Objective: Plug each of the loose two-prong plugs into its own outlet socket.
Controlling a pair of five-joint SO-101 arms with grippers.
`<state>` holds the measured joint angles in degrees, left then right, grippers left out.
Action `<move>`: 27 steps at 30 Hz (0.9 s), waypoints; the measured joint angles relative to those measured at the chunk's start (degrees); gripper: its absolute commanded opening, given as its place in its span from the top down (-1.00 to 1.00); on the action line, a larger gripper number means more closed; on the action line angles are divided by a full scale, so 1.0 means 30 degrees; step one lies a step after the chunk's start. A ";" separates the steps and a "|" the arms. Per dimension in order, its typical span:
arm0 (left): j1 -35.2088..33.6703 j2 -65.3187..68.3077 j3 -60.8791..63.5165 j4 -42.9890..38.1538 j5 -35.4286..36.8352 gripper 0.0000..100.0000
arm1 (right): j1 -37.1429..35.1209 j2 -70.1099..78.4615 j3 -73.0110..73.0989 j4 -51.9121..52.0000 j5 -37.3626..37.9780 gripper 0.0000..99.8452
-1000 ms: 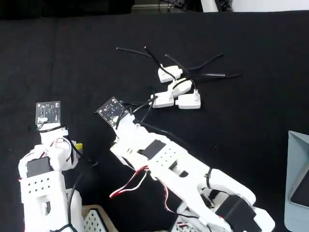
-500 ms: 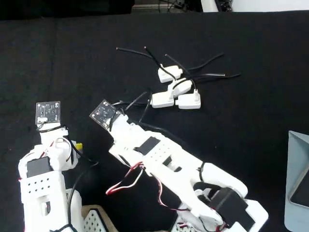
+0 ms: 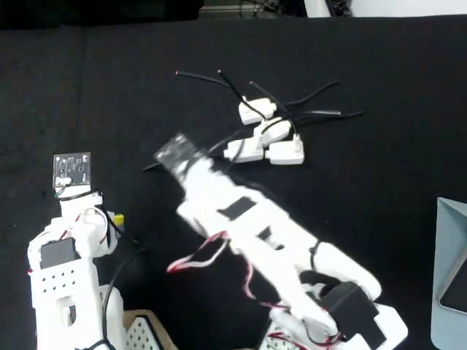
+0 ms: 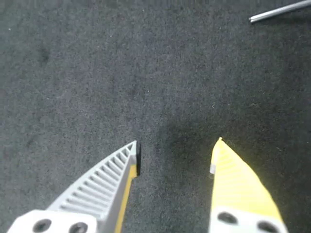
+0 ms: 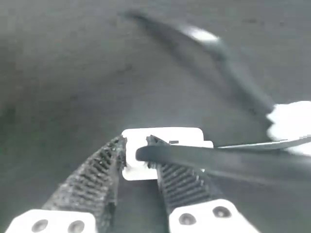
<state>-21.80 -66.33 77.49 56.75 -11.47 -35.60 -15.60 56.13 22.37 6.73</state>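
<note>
My right gripper (image 5: 138,148) is shut on a small white plug (image 5: 167,140), and the plug's black cord (image 5: 228,162) runs across its fingers. In the high view the right arm's wrist (image 3: 220,181) is blurred, just left of a cluster of white plugs and sockets (image 3: 266,135) with black cords (image 3: 211,79) at the table's middle back. My left gripper (image 4: 177,145) stands open over bare black cloth with nothing between its fingers. The left arm (image 3: 69,240) sits at the front left.
A grey bin (image 3: 449,270) stands at the right edge. A perforated white part (image 3: 142,332) lies at the front beside the left arm's base. A loose cable end (image 4: 282,10) lies beyond the left gripper. Black cloth (image 3: 87,95) covers the table.
The right arm's wrist drifted left, then swung back and to the right toward the cluster, blurred by motion; the cord beside it shifted. The left arm has kept still.
</note>
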 measured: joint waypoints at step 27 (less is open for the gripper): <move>0.0000 0.0000 0.0059 0.0000 0.0000 0.51 | 0.3253 0.0645 -0.2813 0.0703 -0.0088 0.76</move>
<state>-21.80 -66.33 77.67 56.75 -11.47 -25.85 -13.67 47.69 24.48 6.46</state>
